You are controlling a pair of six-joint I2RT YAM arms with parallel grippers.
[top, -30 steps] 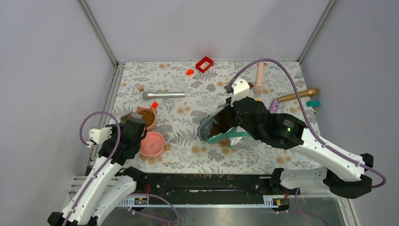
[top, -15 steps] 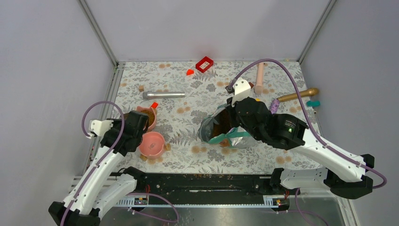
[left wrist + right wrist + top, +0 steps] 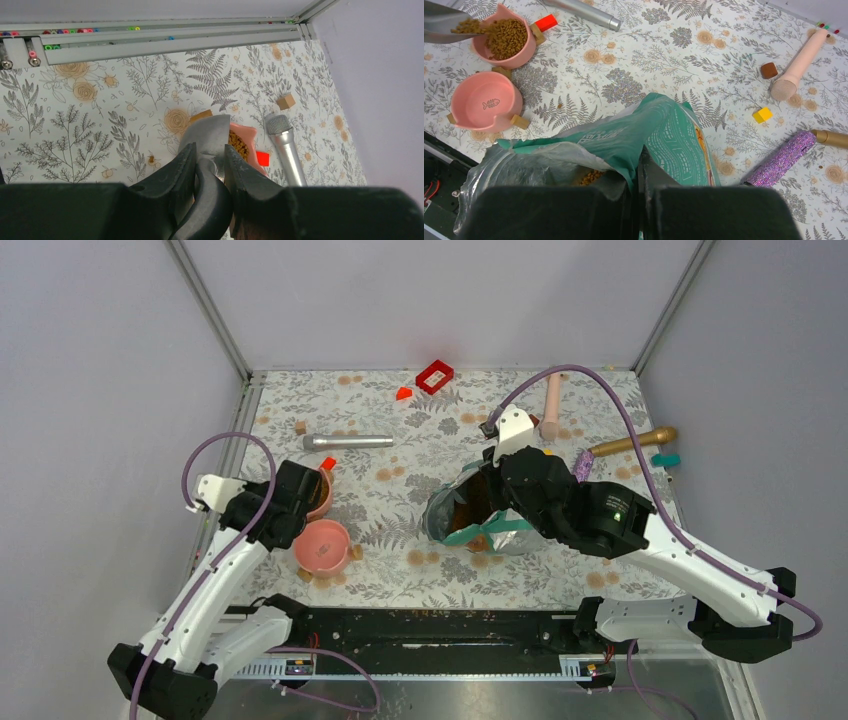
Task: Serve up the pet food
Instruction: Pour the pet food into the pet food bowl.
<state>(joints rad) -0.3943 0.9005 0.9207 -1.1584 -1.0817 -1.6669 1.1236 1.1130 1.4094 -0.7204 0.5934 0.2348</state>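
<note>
Metal scoop (image 3: 207, 135) overhangs the filled pink bowl's (image 3: 516, 56) rim.

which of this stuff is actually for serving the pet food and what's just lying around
For the job: pouch held by the right gripper, kibble, scoop in the left gripper, filled bowl, empty bowl.
Lying about: silver microphone, gold microphone, purple microphone, red box, yellow block.

Floral tbl (image 3: 400, 570) w/ full bowl (image 3: 506, 42), empty bowl (image 3: 486, 102), food pouch (image 3: 674, 145), silver mic (image 3: 348, 441), red blk (image 3: 435, 376).
</note>
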